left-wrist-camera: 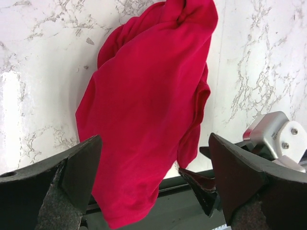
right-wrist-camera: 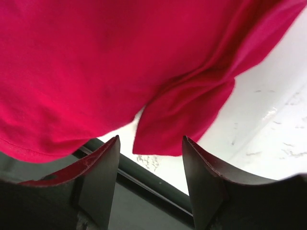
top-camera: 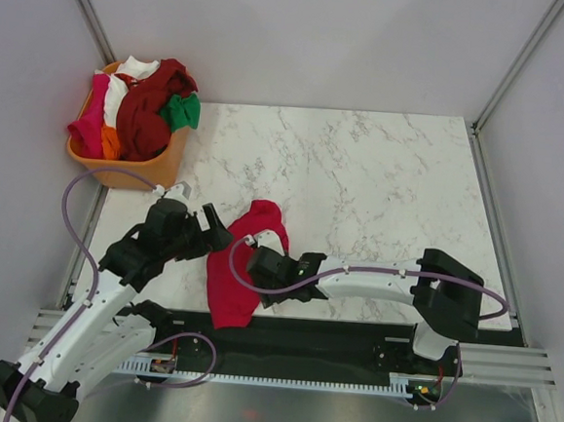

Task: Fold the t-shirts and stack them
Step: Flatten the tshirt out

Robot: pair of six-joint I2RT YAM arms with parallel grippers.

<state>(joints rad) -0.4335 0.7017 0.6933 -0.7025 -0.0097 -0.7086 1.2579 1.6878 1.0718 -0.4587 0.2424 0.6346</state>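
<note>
A crimson red t-shirt [top-camera: 235,276] lies bunched on the marble table, its lower end hanging over the near edge. It fills the left wrist view [left-wrist-camera: 148,105] and the right wrist view [right-wrist-camera: 105,67]. My left gripper [top-camera: 218,237] is open just left of the shirt, holding nothing. My right gripper [top-camera: 254,265] is open at the shirt's right side, low by the table edge, its jaws astride a loose flap [right-wrist-camera: 184,115] without closing on it. More t-shirts, magenta, white, maroon, orange and green, are heaped in the orange basket [top-camera: 124,171].
The basket stands at the table's far left corner. A black rail [top-camera: 331,332] runs along the near table edge under the shirt's hanging end. Grey enclosure walls stand on the left, right and back. The marble top [top-camera: 363,178] stretches to the right and back.
</note>
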